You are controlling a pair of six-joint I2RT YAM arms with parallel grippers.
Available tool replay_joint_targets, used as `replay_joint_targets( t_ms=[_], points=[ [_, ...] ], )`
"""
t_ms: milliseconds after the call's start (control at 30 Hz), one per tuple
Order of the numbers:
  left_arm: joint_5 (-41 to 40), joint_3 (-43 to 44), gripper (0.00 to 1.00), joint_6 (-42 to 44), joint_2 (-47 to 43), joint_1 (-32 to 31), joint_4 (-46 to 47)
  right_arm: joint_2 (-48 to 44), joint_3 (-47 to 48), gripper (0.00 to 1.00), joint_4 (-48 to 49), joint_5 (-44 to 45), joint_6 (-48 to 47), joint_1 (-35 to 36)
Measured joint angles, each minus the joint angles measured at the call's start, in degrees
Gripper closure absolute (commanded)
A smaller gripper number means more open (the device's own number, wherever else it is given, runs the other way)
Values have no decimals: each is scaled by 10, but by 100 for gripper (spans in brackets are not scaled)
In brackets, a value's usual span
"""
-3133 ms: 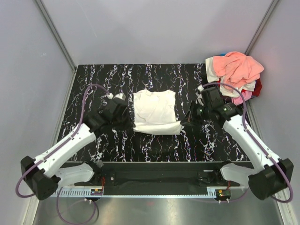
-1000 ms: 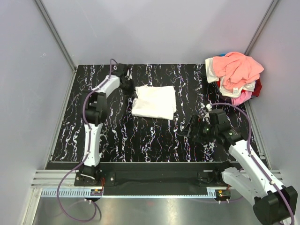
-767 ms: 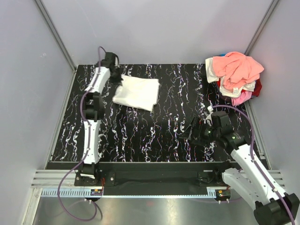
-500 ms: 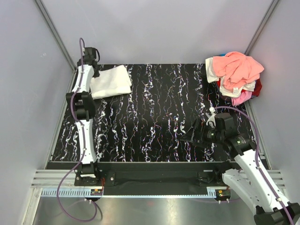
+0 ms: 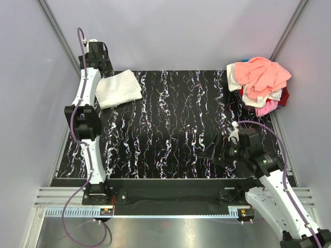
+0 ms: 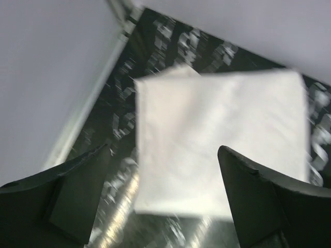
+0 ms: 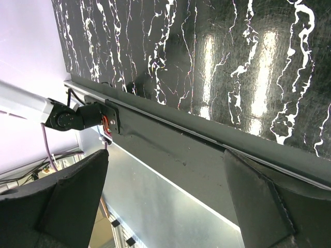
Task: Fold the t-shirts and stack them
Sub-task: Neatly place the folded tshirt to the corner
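Observation:
A folded white t-shirt (image 5: 119,89) lies flat in the far left corner of the black marbled table (image 5: 170,129); in the left wrist view it shows as a blurred white square (image 6: 217,139). My left gripper (image 5: 105,70) hangs just behind it, open, its fingers apart over the shirt's far left corner and holding nothing. At the far right corner is a loose pile of t-shirts: salmon-peach (image 5: 261,72) on top, cream (image 5: 237,77), pink (image 5: 266,107) and red (image 5: 284,95) below. My right gripper (image 5: 214,152) is open and empty above the table's near right part (image 7: 165,155).
Grey walls close in the table on three sides, and a metal corner post (image 5: 62,36) stands right beside the left arm. The black rail (image 5: 165,188) with the arm bases runs along the near edge; it also shows in the right wrist view (image 7: 170,139).
My left gripper carried the folded white shirt from the table's middle to the far left corner, then opened and let it go. The right arm drew back toward the near edge.

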Motion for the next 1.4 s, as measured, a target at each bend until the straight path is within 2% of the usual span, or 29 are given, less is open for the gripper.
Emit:
replay_joint_targets(
  t_ms=[100,200,433,733,833,1067,1400],
  points=[
    [79,-115,15,-65,-82,-16,19,-4,0,0,-3,1,0,0],
    [142,-188,16,-118,-118,-29,41,-14,0,0,-11,2,0,0],
    [243,-209,19,-207,-42,-32,69,-37,0,0,-24,2,2,0],
    [245,-258,20,-197,7,-17,53,-48,0,0,-39,3,2,0],
    [238,-238,25,-169,21,3,33,-48,0,0,-39,2,2,0],
    [197,-194,25,-101,50,62,1,-40,0,0,-37,2,2,0],
    [193,-191,24,-90,49,81,-10,-26,0,0,-23,1,1,0]
  ],
)
